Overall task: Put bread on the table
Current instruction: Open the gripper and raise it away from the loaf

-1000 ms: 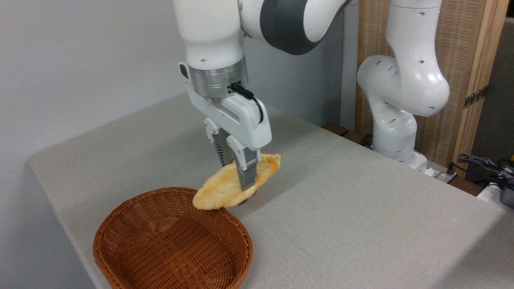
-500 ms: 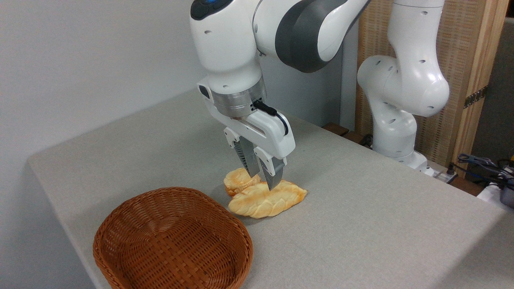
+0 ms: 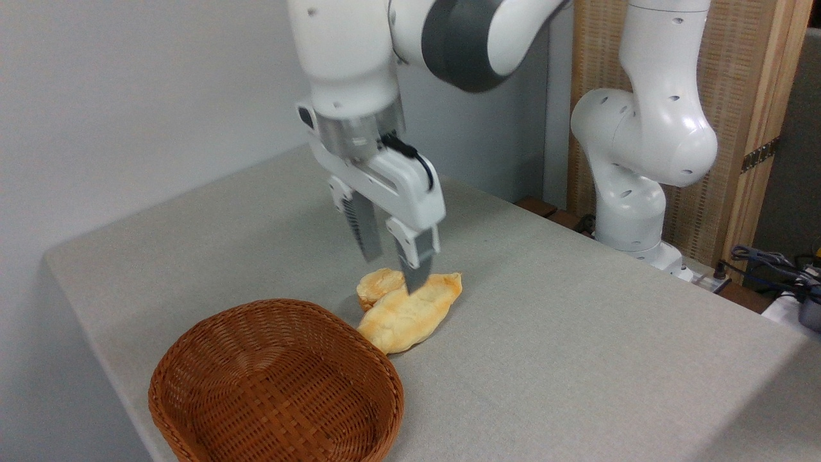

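Large flat table under light grey-beige cloth, filling most of the view and running back to a pale wall. White jointed Franka arm rising from its base at the far right edge, reaching over the middle of the surface with its wrist pointing down. Brown woven wicker basket near the front left edge, nothing showing inside it. Two-finger white gripper with grey ribbed fingers hanging above the bread, spread apart with a clear gap between the fingers and nothing held; slightly blurred, the nearer fingertip overlapping the loaf's upper edge in the picture, possibly touching it, hard to say. Long braided, leaf-shaped, pale golden bread with toasted patches lying flat on the cloth, just beyond the basket's far rim and close beside it, slanting from lower left to upper right. Small round golden muffin-like bun also on the cloth, right behind the loaf's left half and apparently touching it, under the open fingers.
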Robot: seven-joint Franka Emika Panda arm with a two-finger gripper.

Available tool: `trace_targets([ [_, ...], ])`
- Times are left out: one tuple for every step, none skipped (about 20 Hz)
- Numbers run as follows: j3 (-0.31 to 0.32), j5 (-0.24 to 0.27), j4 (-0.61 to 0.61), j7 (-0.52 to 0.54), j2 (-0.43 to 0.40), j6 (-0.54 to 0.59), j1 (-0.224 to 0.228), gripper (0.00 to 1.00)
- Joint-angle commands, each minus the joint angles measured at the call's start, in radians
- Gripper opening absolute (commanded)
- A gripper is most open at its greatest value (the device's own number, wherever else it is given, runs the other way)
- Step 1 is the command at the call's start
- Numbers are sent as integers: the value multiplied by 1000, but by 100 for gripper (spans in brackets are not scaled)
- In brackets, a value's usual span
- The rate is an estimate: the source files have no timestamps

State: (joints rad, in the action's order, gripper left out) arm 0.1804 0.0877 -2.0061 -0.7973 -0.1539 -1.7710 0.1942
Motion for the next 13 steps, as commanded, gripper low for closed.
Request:
trace_targets([
  [-18,-5,50,9,-12,-68,5,100],
  [-18,-5,64,9,-12,-99,5,100],
  [-15,-5,70,10,-10,-129,4,100],
  [-10,-5,70,13,-9,-158,2,100],
  [-9,-6,70,9,-6,-178,1,100],
  [-9,-20,70,10,-4,-183,-1,100],
  [-9,-54,70,10,-1,-183,-1,100],
  [-9,-86,70,16,0,-183,-1,100],
  [-9,-89,70,16,2,-188,-2,100],
  [-6,-88,73,16,2,-188,-2,100],
  [-4,-86,75,16,2,-188,-2,100],
  [-4,-86,75,16,2,-188,-2,100],
  [-4,-82,75,16,2,-188,-4,100],
])
